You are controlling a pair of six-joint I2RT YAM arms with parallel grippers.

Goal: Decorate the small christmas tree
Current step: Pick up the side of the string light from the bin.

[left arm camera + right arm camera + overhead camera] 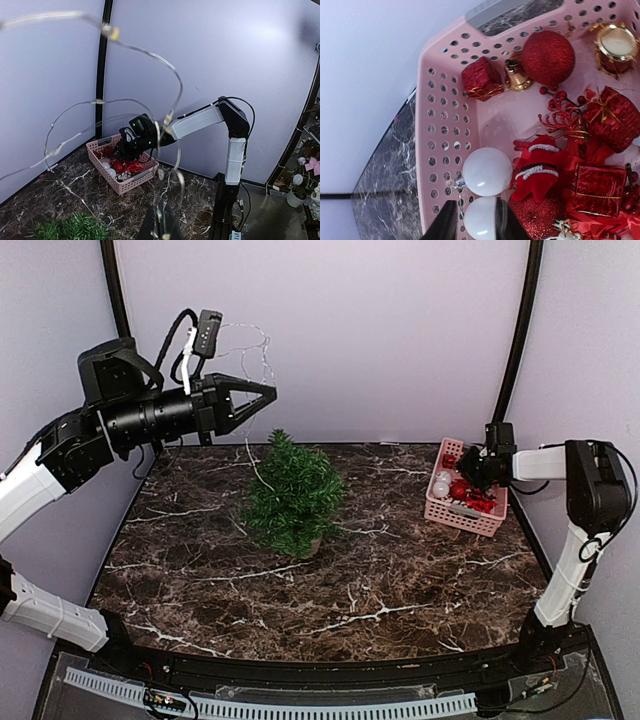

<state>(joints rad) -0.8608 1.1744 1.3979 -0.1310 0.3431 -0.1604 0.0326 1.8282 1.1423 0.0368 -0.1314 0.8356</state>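
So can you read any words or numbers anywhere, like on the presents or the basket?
There is no text that can be read in any view.
On the basket: no label, just plain pink plastic with holes.
On the red presents: only gold ribbon, no writing.
On the small part at the very front: any marking is too small to read.

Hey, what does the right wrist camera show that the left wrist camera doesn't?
Only right wrist: a gold bell, a red gift box, and the white ball that the right pincer straddles. Only left wrist: the light string, tips of the small christmas tree, the right arm. Both: the pink basket, the marble table.
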